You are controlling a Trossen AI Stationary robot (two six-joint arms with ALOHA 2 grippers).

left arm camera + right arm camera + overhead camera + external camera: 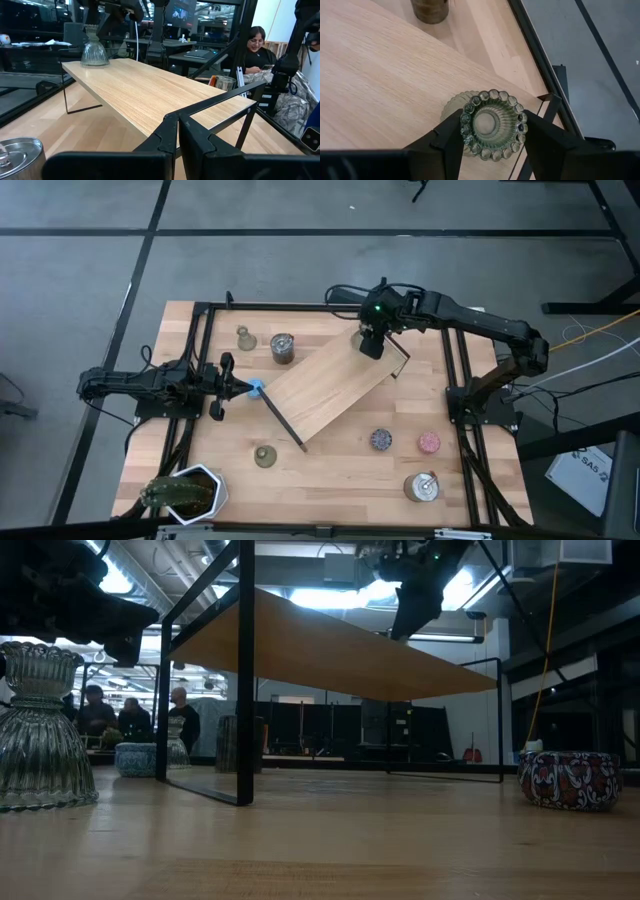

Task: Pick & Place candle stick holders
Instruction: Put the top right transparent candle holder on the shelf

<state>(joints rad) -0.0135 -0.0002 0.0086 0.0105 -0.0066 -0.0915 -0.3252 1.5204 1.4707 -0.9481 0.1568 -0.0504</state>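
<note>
While the right gripper (492, 131) stands over the far corner of the raised wooden shelf (330, 383), its fingers (451, 137) sit on either side of a ribbed glass-green candle stick holder (493, 123), touching or nearly touching its scalloped rim. Whether they are pressing it or letting it go cannot be told. The holder stands upright on the shelf top, close to the shelf's edge and corner directly under the gripper. So one holder looks placed, or very nearly.

Farther out from that gripper, on the table (340, 470) below the shelf, a second holder (246, 338) stands at the back beside a silver tin (283, 348), and a third (265, 456) stands toward the front. Both are untouched, so roughly two thirds of the work looks left.

The left gripper (228, 374) waits well away at the shelf's opposite end, fingers closed together and empty.
</note>
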